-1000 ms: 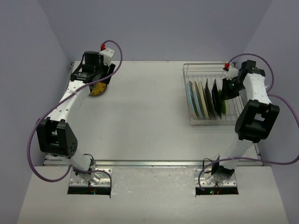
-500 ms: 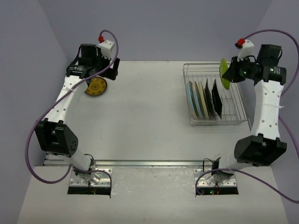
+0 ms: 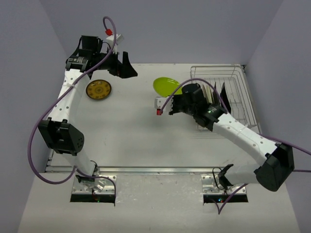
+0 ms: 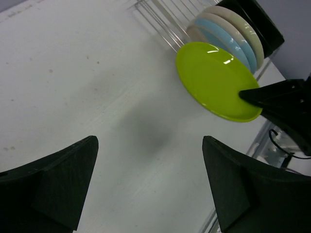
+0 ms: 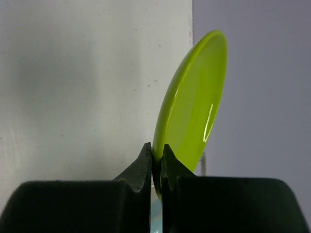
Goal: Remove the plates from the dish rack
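Lime plate (image 3: 165, 86) is clear of the rack (image 3: 243, 104), up in the air over the back middle of the counter (image 3: 146, 141), with the right tool (image 5: 156, 153) pinched tight on its rim. Left tool (image 4: 149, 160) is spread wide holding nothing, near a yellow plate (image 3: 98, 89) lying flat by the far left corner. Other plates (image 4: 228, 34) stand in the rack at the far right corner.
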Controlling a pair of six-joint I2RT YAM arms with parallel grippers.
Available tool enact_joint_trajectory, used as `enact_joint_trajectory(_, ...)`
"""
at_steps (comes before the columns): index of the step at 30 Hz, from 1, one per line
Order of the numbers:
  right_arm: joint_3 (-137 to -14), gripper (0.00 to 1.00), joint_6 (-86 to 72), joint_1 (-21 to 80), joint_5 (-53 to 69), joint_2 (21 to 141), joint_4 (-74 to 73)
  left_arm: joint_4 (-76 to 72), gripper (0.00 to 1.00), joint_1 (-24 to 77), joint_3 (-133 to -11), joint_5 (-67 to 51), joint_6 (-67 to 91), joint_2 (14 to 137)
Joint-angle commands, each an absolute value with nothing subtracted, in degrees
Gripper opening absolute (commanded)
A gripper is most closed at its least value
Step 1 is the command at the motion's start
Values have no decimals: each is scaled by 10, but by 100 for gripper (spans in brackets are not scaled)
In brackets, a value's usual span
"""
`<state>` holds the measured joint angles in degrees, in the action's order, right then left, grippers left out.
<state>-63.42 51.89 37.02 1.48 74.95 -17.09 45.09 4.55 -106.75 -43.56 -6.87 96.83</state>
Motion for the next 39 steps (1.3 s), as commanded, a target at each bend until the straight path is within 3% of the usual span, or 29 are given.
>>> enact_joint_trajectory(1,-550,0,709,427,-90,727,128,512,85,53,-1085,-527,-60,982)
enact_joint_trajectory(5,-493,0,782,469,-112,757,258,554,80,68,-1062,-525,-90,990)
enact_joint_trajectory(16,-473,0,832,510,-116,806,345,576,53,69,-1040,-533,-95,1016)
enact_joint_trajectory(20,-455,0,860,516,-110,814,376,560,29,68,-1022,-534,-83,1015)
enact_joint_trajectory(23,-439,0,872,519,-108,817,400,539,19,65,-1000,-539,-66,1009)
enact_joint_trajectory(26,-425,0,883,523,-112,817,424,494,2,57,-972,-543,-28,999)
enact_joint_trajectory(29,-421,0,884,526,-124,817,424,459,0,41,-950,-545,4,994)
enact_joint_trajectory(30,-422,5,882,526,-130,817,420,448,0,34,-944,-546,23,993)
enact_joint_trajectory(31,-429,26,875,526,-141,817,409,432,0,19,-936,-544,39,993)
enact_joint_trajectory(32,-442,53,855,526,-163,816,389,409,0,-7,-928,-537,61,995)
enact_joint_trajectory(34,-455,63,820,526,-176,810,331,390,0,-42,-929,-523,79,1002)
enact_joint_trajectory(35,-477,76,774,526,-194,805,280,377,0,-76,-936,-503,91,1015)
enact_joint_trajectory(36,-486,83,750,524,-205,800,255,374,0,-100,-947,-489,94,1030)
enact_joint_trajectory(39,-500,93,703,517,-229,787,208,372,0,-149,-983,-444,99,1067)
